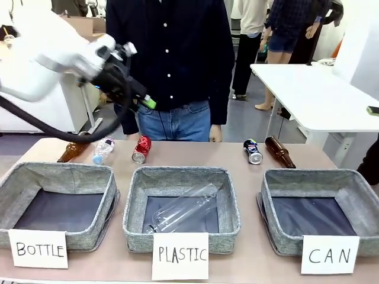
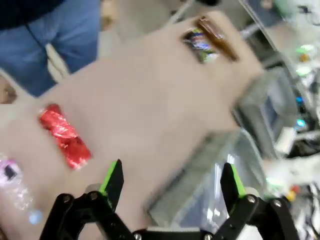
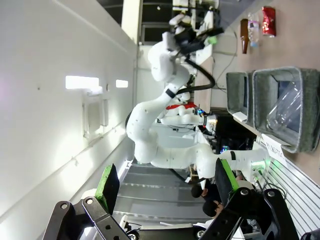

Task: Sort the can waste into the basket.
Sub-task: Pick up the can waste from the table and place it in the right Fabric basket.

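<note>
A dented red can lies on its side at the far edge of the table, behind the middle bin. The dark blue can lies further right, beside a brown bottle. The grey basket with the "CAN" card stands front right with nothing in it. My left gripper hangs open in the air above the red can, nothing between its fingers. In the left wrist view the red can is to the left of the open left gripper, and the blue can is far off. My right gripper is open and off the table.
The "PLASTIC" bin holds a clear plastic bottle; the "BOTTLE" bin stands at the left. A brown bottle and a small plastic bottle lie left of the red can. A person stands at the far edge.
</note>
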Available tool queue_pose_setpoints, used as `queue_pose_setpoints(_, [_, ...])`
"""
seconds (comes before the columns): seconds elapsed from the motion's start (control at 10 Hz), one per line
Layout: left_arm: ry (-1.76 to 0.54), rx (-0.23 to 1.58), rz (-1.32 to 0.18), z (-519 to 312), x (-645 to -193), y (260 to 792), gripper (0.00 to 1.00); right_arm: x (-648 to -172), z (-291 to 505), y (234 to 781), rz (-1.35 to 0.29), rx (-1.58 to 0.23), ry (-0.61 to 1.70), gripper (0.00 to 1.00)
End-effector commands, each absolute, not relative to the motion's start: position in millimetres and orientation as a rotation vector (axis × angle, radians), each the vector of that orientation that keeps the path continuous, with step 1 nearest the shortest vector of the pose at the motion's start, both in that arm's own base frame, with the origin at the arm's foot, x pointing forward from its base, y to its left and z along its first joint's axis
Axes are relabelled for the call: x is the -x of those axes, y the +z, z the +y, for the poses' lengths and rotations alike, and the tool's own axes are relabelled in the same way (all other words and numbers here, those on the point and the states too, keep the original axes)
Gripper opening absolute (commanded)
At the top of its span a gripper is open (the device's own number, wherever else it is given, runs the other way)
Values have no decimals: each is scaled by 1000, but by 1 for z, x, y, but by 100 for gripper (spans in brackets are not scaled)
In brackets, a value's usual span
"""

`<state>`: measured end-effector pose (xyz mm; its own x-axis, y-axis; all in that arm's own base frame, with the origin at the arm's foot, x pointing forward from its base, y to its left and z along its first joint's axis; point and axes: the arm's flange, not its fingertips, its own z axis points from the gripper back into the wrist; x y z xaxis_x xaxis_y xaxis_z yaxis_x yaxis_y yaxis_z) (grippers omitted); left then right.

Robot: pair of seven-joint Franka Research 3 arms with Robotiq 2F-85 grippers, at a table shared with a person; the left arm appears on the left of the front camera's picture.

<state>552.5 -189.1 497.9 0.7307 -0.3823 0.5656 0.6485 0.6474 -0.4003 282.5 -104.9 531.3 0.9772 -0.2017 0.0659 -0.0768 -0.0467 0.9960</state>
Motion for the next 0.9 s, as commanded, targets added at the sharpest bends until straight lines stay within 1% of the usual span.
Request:
queue_pose_setpoints(0.0, [-445,391,-376,-198,-582,468,100,-285,-105,533,-241,-1634,-77,100])
queue_pose_setpoints(0.1, [-395,322,-372,-196,-586,453,100,-285,-105,533,-241,-1634,-77,100])
queue_pose_setpoints(0.2, [-408,422,-160,-181,-579,454,100,-285,-105,533,-241,-1634,-77,100])
queue_pose_setpoints(0.3, [-487,408,-464,-197,-584,450,100,-285,-105,533,-241,-1634,-77,100])
queue_pose_setpoints(0.4, [-487,408,-464,-197,-584,450,100,-285,-105,533,-241,-1634,-77,100])
queue_pose_setpoints(0.5, [-429,354,-356,-185,-587,431,100,-285,-105,533,-241,-1634,-77,100])
queue_pose_setpoints(0.6, [-383,376,-290,-191,-604,414,100,-285,-105,533,-241,-1634,-77,100])
queue_pose_setpoints(0.8, [-310,290,-268,-202,-617,387,100,-285,-105,533,-241,-1634,-77,100])
